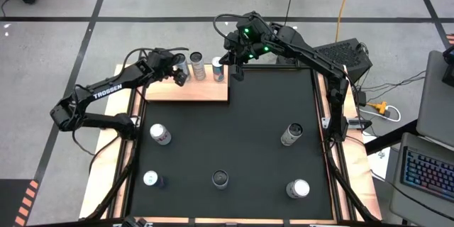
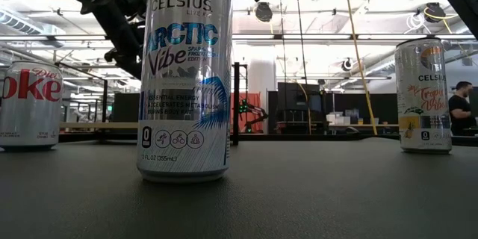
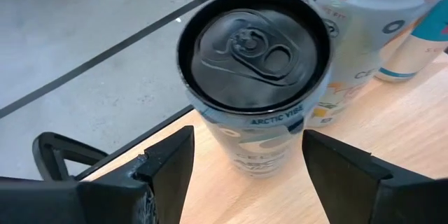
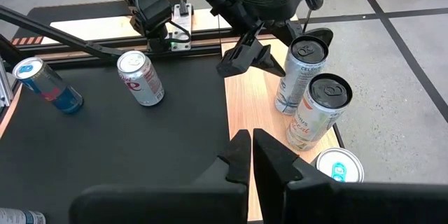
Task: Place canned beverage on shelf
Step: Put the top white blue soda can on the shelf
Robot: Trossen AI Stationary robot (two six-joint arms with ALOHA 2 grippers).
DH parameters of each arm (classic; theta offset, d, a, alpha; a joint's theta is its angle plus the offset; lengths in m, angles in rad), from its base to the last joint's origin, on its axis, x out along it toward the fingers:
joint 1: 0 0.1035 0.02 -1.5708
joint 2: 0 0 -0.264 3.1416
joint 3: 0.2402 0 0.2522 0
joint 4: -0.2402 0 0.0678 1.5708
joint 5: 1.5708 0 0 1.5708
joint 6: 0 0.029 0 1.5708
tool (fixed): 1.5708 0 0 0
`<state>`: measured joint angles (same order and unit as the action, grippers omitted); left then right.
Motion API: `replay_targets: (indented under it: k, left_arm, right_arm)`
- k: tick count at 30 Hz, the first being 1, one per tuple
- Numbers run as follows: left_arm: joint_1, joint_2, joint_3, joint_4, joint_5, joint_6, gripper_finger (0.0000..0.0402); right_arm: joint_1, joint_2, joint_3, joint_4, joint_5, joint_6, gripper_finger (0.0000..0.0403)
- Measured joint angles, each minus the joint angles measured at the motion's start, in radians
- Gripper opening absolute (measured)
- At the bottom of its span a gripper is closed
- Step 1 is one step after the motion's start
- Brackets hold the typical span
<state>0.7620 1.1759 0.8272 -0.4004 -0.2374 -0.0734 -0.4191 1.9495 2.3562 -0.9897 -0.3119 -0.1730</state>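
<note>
High view: the shelf [image 1: 188, 91], a light-wood board, lies at the far-left edge of the black mat [image 1: 234, 128]. Three cans stand in a row along its far edge: a black-topped can [image 1: 179, 62], a second can [image 1: 197, 66] beside it, and a blue-topped can [image 1: 218, 69] nearest the shelf's right end.

The left gripper [image 1: 175, 71] is at the black-topped can. In the left wrist view its fingers [image 3: 171, 164] stand partly apart, one on each side of that can [image 3: 255, 77], with a gap showing between each finger and the can wall; the can sits upright on the wood, unheld.

The right gripper [image 1: 237, 67] hovers just off the shelf's right end, near the blue-topped can. Its fingers [image 4: 238, 155] are pressed together with nothing between them.

Five more cans stand upright on the mat, well apart from the shelf: two at the left [image 1: 160, 134] [image 1: 150, 179], one at the near middle [image 1: 220, 178], two at the right [image 1: 291, 133] [image 1: 298, 188].

Low view: a Celsius can [image 2: 185, 75] fills the foreground, with a Coke can [image 2: 30, 104] to one side.
</note>
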Motion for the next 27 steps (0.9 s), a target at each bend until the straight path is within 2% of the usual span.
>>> replay_targets:
  k: [13,27]
  left_arm:
    - [0.004,0.0,0.0,0.002,-0.052,0.0,0.0261]
    - [-0.01,-0.012,0.0,0.004,-0.015,-0.026,0.0261]
  right_arm:
    - [0.0,0.0,0.0,0.0,0.0,0.0,0.0]
    - [0.0,0.0,0.0,-0.009,0.0,0.0,0.0]
